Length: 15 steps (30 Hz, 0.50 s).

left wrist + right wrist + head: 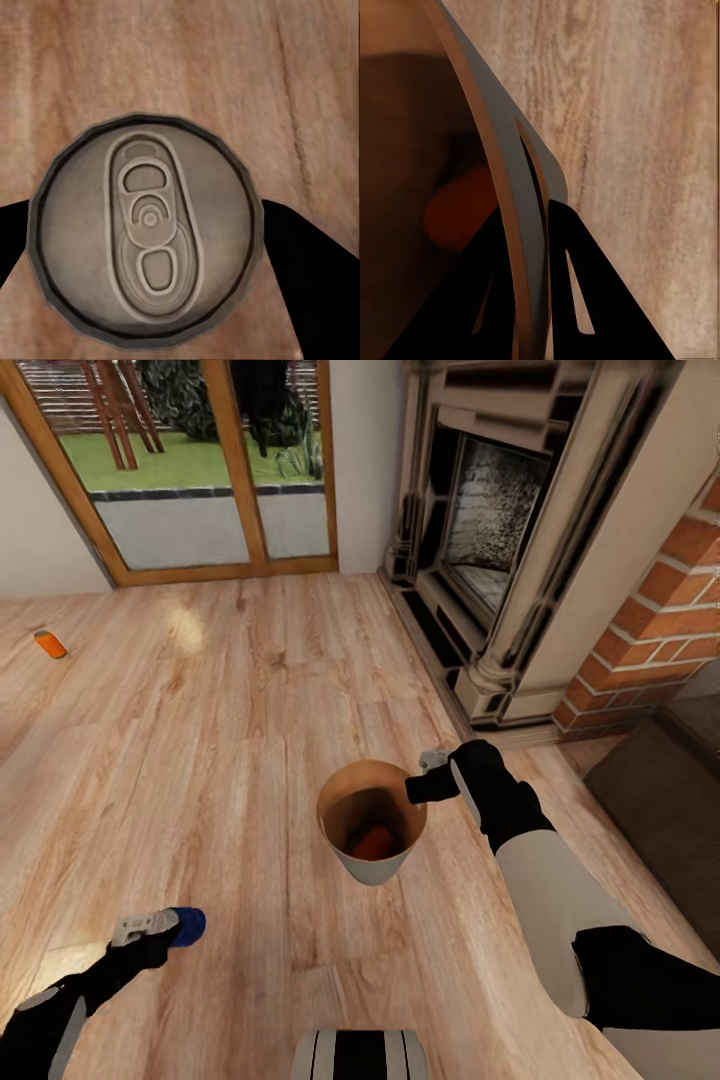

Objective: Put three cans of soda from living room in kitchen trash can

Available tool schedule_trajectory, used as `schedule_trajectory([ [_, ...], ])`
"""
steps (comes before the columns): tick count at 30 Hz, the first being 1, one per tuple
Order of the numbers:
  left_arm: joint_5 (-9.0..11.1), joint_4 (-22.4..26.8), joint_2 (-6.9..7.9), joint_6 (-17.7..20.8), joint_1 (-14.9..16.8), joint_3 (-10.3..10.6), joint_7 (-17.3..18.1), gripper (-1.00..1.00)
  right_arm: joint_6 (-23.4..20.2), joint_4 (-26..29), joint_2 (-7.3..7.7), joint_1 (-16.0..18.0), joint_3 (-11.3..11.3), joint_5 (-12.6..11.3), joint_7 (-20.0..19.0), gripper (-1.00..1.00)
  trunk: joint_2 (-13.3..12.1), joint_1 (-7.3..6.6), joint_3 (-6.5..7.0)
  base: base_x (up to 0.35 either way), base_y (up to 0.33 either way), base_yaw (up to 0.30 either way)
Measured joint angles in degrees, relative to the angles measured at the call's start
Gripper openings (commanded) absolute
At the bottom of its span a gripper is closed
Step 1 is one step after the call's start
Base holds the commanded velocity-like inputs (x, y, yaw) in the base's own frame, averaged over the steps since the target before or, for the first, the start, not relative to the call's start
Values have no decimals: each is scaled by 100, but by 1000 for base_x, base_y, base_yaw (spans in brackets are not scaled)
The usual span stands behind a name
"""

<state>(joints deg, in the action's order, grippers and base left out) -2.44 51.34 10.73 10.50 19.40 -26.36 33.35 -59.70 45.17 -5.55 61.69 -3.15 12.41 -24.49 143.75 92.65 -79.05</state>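
The blue can of soda (pixel 187 926) at the lower left of the frame is small, light, hard and slippery, so the left hand (pixel 160 926) pinches its round sides, closed on it with the silver top (pixel 148 238) facing the wrist camera. The right hand (pixel 432 775) is squeezed shut on the thin rim of the tash can (pixel 372 865) in the middle (a light bucket that could tip), with one orange can (pixel 372 844) inside. Another orange can (pixel 49 644) lies on the wood floor (pixel 230 690) at the upper left, near the glass doors (pixel 190 460), and the fireplace (pixel 500 520) is at the upper right.
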Motion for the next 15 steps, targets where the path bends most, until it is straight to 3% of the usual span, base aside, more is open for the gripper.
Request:
schedule_trajectory([
  [1, -9, 348, 1, 490, 118, 2, 105, -100, 1, 0, 1, -10, 4, 1, -1, -100, -2, -2, 22, 0, 0, 0],
  [2, -1, 884, 6, 1241, 402, 9, 376, -100, -2, -6, 4, -18, 6, -6, -1, -100, -3, -5, 44, 0, 0, 0],
  [5, 26, 1426, 21, 2367, 1023, 23, 954, -100, -6, -14, 3, -58, 4, -11, 2, -100, -7, -13, 111, 0, 0, 0],
  [6, -92, 1599, 65, 2837, 1314, 27, 1216, -100, -7, -16, 2, -98, 1, -12, 3, -100, -9, -14, 132, 0, 0, 0],
  [7, 19, 1711, 96, 3112, 1582, 28, 1324, -100, -7, -17, 3, -113, -2, -11, 14, -100, -9, -18, 155, 0, 0, 0],
  [9, -21, 1852, 221, 3668, 2066, 30, 1525, -100, -2, -25, -2, -144, -11, 4, 25, -100, -12, -24, 200, 0, 0, 0],
  [10, -136, 1880, 297, 3917, 2373, 31, 1609, -100, -1, -36, -7, -156, -21, 12, 26, -100, -14, -25, 221, 0, 0, 0],
  [11, -11, 1892, 327, 4126, 2592, 36, 1649, -100, -2, -42, -8, -159, -26, 6, 30, -100, -14, -29, 244, 0, 0, 0],
  [12, -145, 1887, 371, 4341, 2905, 53, 1696, -100, -2, -56, -11, -165, -35, -5, 29, -100, -16, -30, 266, 0, 0, 0],
  [13, -30, 1887, 397, 4655, 3292, 139, 1740, -100, -5, -73, -12, -169, -42, -16, 29, -100, -17, -34, 288, 0, 0, 0],
  [15, -73, 1884, 412, 4831, 3581, 357, 1758, -100, -4, -86, -17, -171, -44, -27, 28, -100, -20, -39, 333, 0, 0, 0],
])
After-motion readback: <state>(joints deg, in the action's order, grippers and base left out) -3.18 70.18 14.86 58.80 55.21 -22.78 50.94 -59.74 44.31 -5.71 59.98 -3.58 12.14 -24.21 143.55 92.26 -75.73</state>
